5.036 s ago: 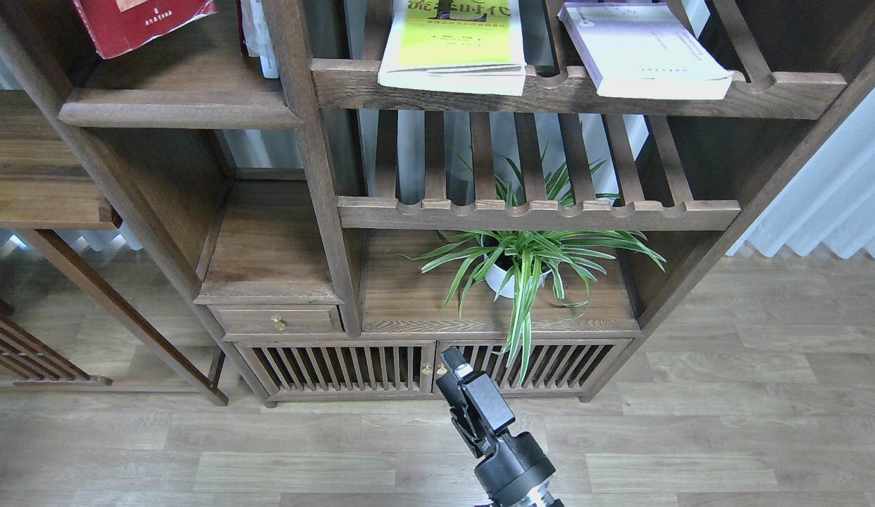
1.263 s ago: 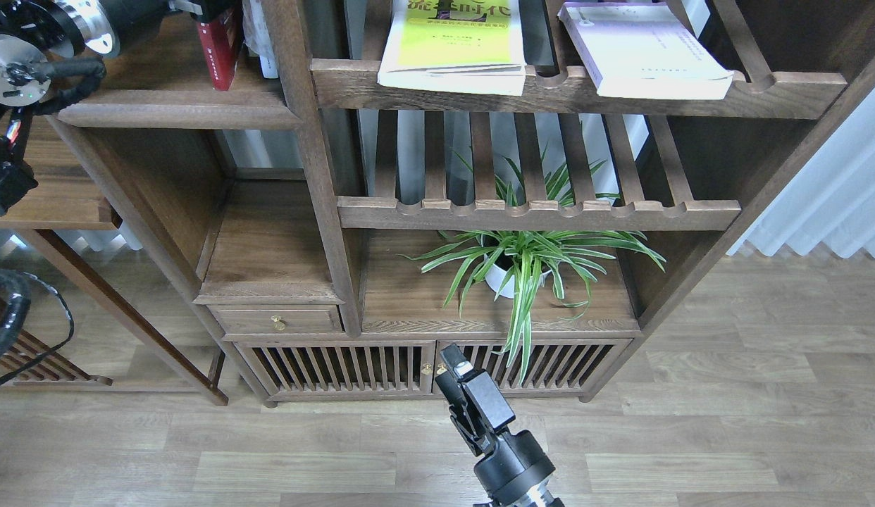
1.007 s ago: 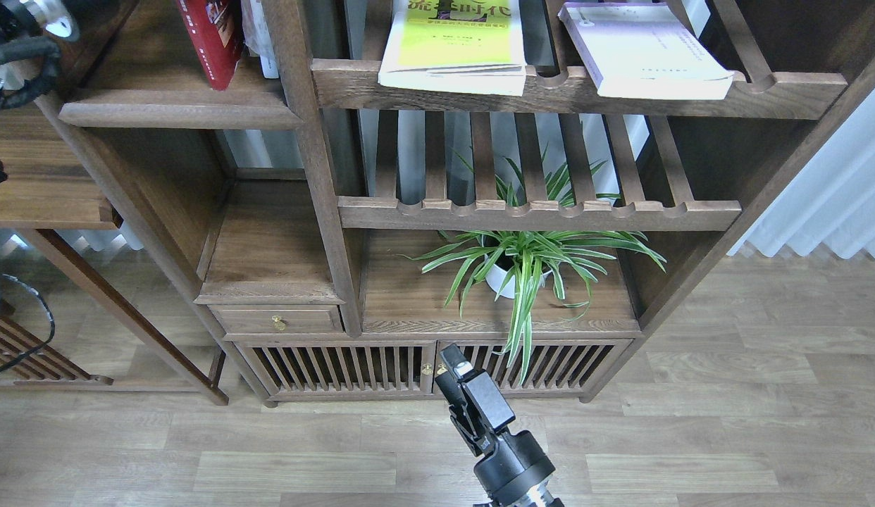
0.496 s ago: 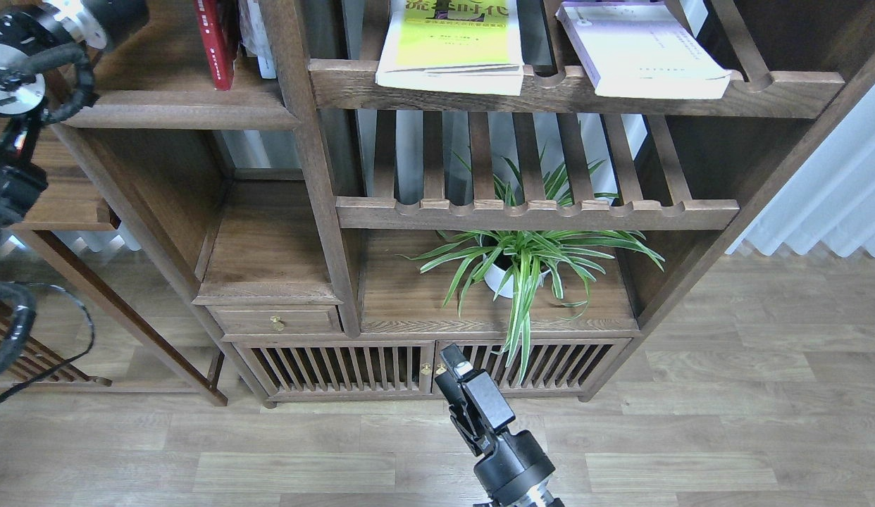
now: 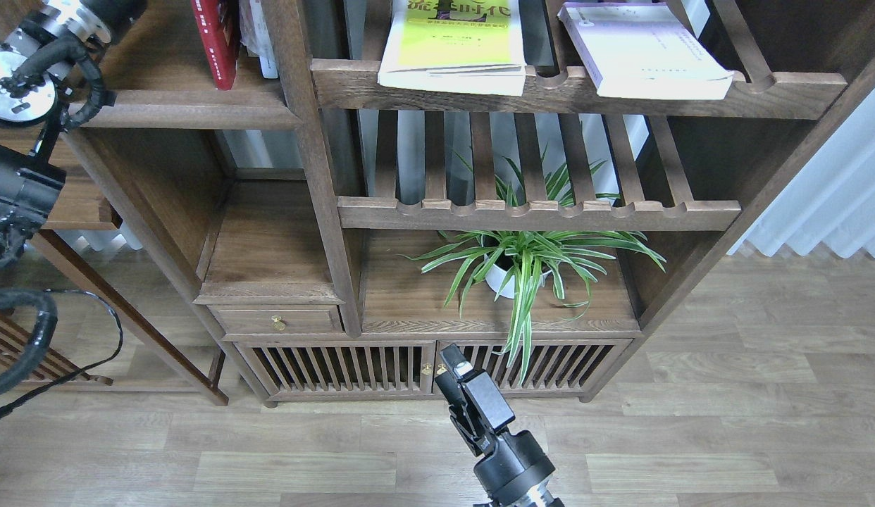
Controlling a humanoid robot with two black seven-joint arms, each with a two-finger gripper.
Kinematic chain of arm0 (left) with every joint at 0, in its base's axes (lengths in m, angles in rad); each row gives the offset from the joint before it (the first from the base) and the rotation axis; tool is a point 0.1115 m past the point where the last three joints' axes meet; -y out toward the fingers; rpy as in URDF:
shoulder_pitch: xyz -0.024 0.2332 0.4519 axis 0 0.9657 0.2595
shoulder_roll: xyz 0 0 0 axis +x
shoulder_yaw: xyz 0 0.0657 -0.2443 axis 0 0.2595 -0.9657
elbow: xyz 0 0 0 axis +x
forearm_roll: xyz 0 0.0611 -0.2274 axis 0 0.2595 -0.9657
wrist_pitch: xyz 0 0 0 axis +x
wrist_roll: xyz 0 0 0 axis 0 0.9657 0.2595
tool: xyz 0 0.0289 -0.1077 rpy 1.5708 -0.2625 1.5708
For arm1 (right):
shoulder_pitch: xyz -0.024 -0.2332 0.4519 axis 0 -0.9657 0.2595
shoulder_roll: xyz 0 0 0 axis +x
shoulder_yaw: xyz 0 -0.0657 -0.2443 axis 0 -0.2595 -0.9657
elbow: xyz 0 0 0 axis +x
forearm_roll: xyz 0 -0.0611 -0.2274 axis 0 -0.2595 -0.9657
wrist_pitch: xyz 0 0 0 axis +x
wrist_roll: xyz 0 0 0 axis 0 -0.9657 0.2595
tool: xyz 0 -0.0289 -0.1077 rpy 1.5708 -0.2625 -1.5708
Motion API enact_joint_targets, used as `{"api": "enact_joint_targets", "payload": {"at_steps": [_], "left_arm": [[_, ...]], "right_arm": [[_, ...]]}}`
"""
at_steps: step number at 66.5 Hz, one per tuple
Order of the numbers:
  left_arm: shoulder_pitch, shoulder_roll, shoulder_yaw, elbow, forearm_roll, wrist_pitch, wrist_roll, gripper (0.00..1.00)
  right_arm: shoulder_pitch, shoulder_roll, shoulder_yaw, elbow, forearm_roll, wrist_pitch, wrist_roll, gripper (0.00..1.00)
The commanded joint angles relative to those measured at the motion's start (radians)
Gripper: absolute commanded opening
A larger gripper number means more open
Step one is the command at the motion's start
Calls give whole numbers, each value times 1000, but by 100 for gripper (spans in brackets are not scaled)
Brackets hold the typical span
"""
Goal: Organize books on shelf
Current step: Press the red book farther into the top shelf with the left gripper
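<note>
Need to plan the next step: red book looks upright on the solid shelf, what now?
Probably bring the left arm across to the yellow-green book: it and the lavender book lie flat on the slatted rack, while the red book stands on the shelf.

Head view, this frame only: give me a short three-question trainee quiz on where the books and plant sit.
1. True or false: the red paperback book stands upright on the solid dark-brown wooden shelf board.
2. Which book lies further right on the upper slatted wooden rack?
A) yellow-green paperback book
B) pale lavender-white paperback book
3. Fill in: the green striped potted plant sits ____ the lower slatted wooden rack.

Key: 1 true; 2 B; 3 below.
</note>
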Motion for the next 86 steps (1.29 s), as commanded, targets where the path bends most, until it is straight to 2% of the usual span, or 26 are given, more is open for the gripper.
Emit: {"api": "enact_joint_targets", "payload": {"at_steps": [1, 14, 27, 43, 59, 79, 86], "left_arm": [[30, -30, -15, 1, -96, 0, -14, 78], [70, -78, -30, 0, -183, 0, -20, 78], [93, -130, -36, -20, -237, 0, -61, 78], [80, -147, -41, -20, -248, 0, -58, 78], [17, -136, -47, -20, -248, 0, -58, 77], [-58, -84, -38, -14, -245, 0, -39, 77], [-75, -44, -27, -7, -243, 0, 9, 77]], "right_arm": [[0, 0, 0, 0, 0, 0, 0, 99], [0, 0, 0, 0, 0, 0, 0, 99], [0, 0, 0, 0, 0, 0, 0, 99], [0, 0, 0, -2, 0, 0, 0, 99], [0, 0, 0, -2, 0, 0, 0, 99], [0, 0, 0, -2, 0, 0, 0, 99], [0, 0, 0, -2, 0, 0, 0, 99]]}}
